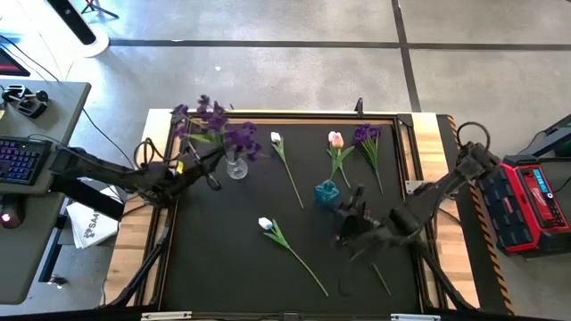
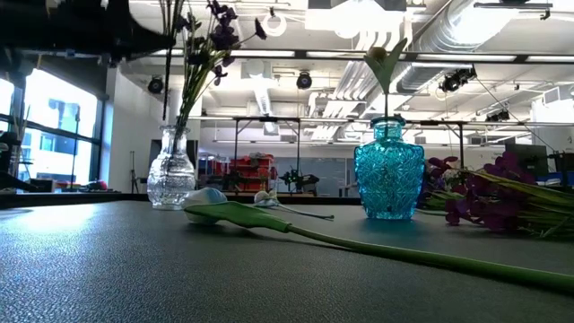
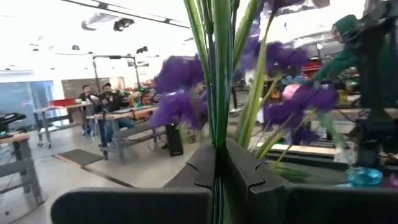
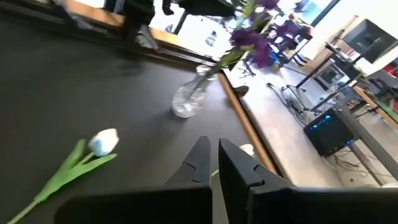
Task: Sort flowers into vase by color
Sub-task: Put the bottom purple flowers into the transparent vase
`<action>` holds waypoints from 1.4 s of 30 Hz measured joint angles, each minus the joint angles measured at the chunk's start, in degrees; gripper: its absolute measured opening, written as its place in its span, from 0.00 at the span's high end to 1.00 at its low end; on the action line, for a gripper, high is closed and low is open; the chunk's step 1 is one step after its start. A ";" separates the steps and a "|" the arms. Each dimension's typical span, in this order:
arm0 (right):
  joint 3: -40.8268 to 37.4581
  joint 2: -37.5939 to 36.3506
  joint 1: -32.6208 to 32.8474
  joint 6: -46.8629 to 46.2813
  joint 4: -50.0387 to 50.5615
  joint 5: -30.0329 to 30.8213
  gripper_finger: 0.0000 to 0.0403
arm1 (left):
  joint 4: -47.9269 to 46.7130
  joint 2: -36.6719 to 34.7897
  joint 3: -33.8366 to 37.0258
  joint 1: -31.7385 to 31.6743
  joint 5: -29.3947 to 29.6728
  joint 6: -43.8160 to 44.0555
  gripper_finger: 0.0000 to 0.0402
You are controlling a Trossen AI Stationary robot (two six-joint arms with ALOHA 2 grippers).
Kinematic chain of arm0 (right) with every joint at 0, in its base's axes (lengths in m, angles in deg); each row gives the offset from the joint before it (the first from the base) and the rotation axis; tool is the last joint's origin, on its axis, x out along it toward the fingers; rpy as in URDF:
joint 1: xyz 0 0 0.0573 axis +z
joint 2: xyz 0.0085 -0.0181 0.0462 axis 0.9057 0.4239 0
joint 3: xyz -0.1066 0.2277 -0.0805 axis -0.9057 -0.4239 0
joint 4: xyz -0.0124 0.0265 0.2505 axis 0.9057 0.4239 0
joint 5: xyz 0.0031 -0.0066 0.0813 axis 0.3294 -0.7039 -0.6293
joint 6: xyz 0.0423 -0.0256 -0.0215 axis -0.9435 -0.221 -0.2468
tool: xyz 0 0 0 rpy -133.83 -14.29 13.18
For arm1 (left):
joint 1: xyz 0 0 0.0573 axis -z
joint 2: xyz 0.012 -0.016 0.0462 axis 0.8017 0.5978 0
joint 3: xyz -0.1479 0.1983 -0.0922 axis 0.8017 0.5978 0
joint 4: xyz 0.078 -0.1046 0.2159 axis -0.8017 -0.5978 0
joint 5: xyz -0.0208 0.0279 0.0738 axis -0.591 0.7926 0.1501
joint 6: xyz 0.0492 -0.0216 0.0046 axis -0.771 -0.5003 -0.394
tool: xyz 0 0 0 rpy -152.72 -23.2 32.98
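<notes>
A clear glass vase [image 1: 236, 166] at the far left holds purple sprigs [image 1: 217, 125]. My left gripper [image 1: 217, 169] is shut on green stems beside it. A blue vase [image 1: 326, 192] stands mid-table; in the low view a pale tulip [image 2: 386, 59] rises from its mouth. My right gripper [image 1: 344, 214] hovers at the blue vase's near right side, shut on nothing. On the mat lie a white tulip [image 1: 265, 223], another white tulip [image 1: 276, 138], a pink tulip [image 1: 335, 139] and a purple sprig [image 1: 367, 138]. My left gripper [image 3: 217, 155] pinches a bunch of green stems [image 3: 219, 118] between its two fingers, coming level from the table's left, across the stems. They stand upright with purple blossoms [image 3: 180, 74] above; in the low view stems [image 2: 178, 106] run down into the clear vase. My right gripper [image 4: 213, 152] has nothing between its fingertips. The fingers slant slightly down toward the far left. A stem trails toward the near edge from under the arm, and the arm hides its bud end.
A raised wooden frame [image 1: 294, 114] rims the black mat. A desk with a keyboard [image 1: 20, 160] stands left of the table, a red unit [image 1: 533, 201] right of it. Bare mat lies at the near left. People sit at benches [image 3: 99, 99] in the room beyond.
</notes>
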 joint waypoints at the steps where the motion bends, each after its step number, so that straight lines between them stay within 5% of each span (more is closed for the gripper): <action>1: 0.00 0.98 0.76 -0.57 -0.11 0.05 1.00 | 1.59 0.01 1.48 -0.46 -0.04 0.03 1.00; 6: -0.02 4.90 4.11 -1.68 -2.19 2.58 1.00 | 9.20 0.01 5.95 -2.88 -2.44 0.13 1.00; 12: -0.02 5.89 5.27 -1.01 -5.28 5.72 1.00 | 7.74 0.12 5.89 -5.31 -9.14 1.55 1.00; 26: -0.02 5.80 3.76 3.52 -11.51 7.26 1.00 | -0.74 1.48 5.86 -10.81 -8.67 7.40 0.97; 42: -0.02 5.78 3.96 -1.65 -11.49 4.12 1.00 | -6.31 1.61 5.85 -11.64 -8.58 10.34 0.66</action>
